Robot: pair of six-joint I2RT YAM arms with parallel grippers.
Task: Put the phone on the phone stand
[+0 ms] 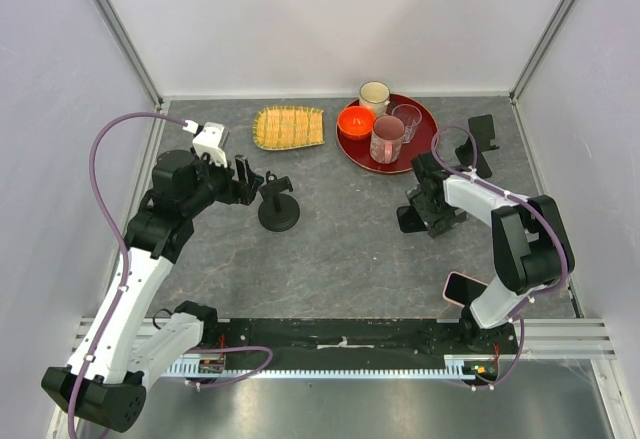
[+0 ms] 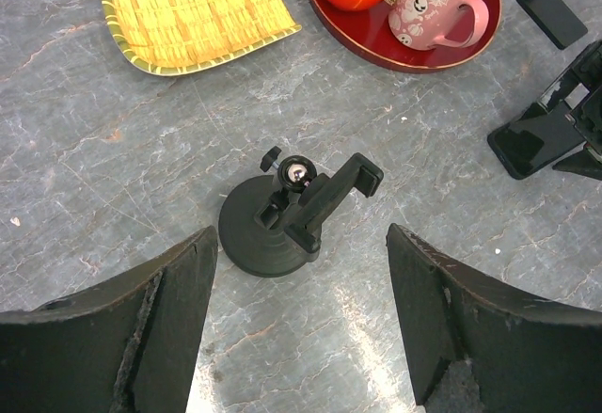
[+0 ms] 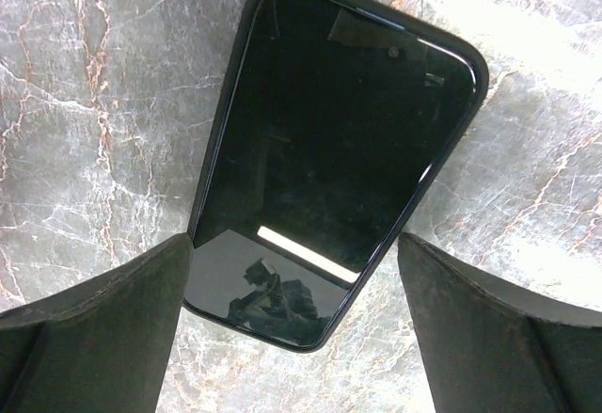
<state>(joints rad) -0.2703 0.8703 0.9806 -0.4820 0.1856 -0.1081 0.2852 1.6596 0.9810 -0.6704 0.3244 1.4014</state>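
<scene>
The phone stand (image 1: 278,209), black with a round disc base, stands at centre left; in the left wrist view (image 2: 282,220) its holder plate tilts to the right. My left gripper (image 1: 245,181) is open and empty just left of the stand, short of it in its own view (image 2: 301,338). The phone (image 3: 339,150), flat, black and glossy, lies on the grey table; from above it shows right of centre (image 1: 408,219). My right gripper (image 1: 432,217) is open above it, its fingers either side of the phone's near end (image 3: 292,338), the left finger at its edge.
A yellow woven tray (image 1: 289,126) lies at the back. A red tray (image 1: 425,139) holds a white cup (image 1: 375,94), orange bowl (image 1: 356,119), pink mug (image 1: 387,139) and glass (image 1: 407,117). A second black stand (image 1: 483,144) is at the right. A pink-cased phone (image 1: 462,287) lies by the right arm's base.
</scene>
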